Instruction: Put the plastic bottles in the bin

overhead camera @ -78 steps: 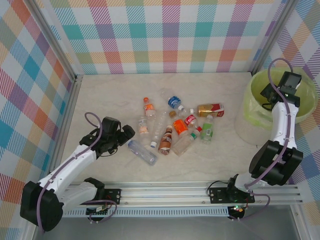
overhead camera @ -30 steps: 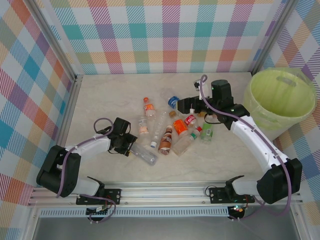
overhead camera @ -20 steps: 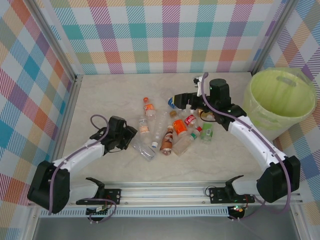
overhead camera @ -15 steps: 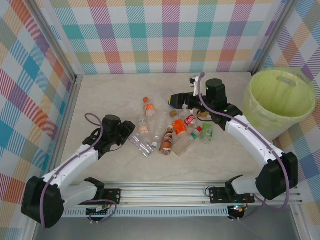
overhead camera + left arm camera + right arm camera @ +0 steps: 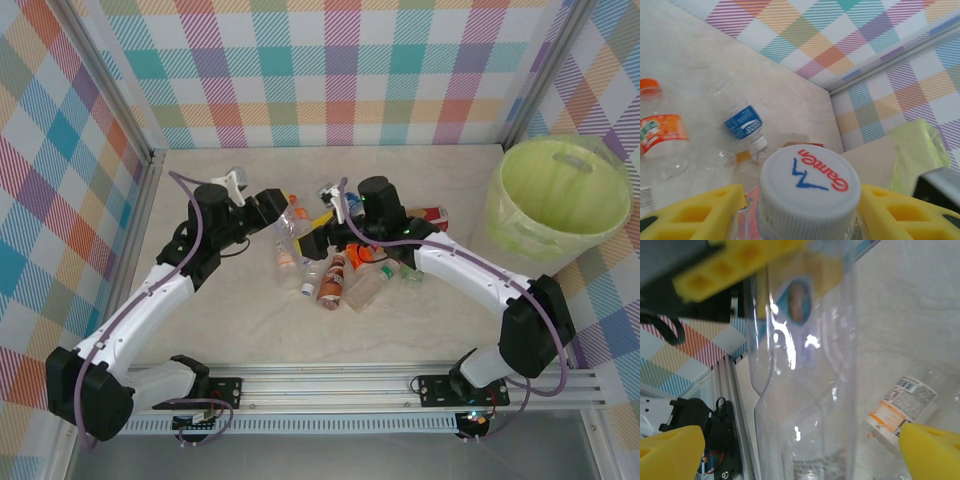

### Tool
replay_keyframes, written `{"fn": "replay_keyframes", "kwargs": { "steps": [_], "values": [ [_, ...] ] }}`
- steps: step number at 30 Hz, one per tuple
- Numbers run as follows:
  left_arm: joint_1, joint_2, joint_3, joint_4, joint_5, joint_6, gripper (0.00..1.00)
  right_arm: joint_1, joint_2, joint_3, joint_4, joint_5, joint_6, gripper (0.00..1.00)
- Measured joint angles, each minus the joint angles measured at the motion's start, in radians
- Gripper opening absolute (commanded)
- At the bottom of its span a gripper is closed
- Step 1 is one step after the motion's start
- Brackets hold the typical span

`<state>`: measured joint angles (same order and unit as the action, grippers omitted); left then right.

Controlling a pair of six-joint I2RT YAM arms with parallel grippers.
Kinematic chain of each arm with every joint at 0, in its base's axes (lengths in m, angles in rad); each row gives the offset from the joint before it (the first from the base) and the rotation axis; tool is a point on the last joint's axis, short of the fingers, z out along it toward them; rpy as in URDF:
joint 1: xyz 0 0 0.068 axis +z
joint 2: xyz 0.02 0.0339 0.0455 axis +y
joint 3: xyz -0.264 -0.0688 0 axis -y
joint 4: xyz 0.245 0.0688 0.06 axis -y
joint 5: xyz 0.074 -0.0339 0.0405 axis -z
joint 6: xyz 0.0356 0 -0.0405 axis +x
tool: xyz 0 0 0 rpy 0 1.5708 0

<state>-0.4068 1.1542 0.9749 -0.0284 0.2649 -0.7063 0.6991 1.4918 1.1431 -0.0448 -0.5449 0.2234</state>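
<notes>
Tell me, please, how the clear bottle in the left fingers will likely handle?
Probably light: the clear bottle looks empty. Its thin, glossy wall may buckle or slip under a squeeze. Gripped near the white cap by the left fingers, it might swing.

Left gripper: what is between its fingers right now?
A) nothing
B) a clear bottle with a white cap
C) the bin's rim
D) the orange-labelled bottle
B: in the left wrist view the left gripper is closed on a white-capped clear bottle, with its yellow fingers pressed on either side just below the cap.
</notes>
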Motion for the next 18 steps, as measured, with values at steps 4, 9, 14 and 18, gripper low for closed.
{"fn": "replay_keyframes", "kwargs": {
  "steps": [4, 9, 14, 18],
  "values": [
    [0.0, 0.035, 0.034, 0.035, 0.053, 0.018, 0.46, 0.019, 0.029, 0.005, 0.008, 0.002, -0.004, 0.99],
    [0.0, 0.051, 0.045, 0.068, 0.103, 0.018, 0.48, 0.022, 0.035, 0.01, 0.028, 0.009, -0.002, 0.72],
    [0.0, 0.056, 0.045, 0.087, 0.118, 0.015, 0.56, 0.018, 0.037, 0.017, 0.026, 0.005, -0.006, 0.53],
    [0.0, 0.056, 0.045, 0.085, 0.115, 0.008, 1.0, 0.019, 0.037, 0.026, 0.013, 0.015, -0.016, 0.45]
  ]
}}
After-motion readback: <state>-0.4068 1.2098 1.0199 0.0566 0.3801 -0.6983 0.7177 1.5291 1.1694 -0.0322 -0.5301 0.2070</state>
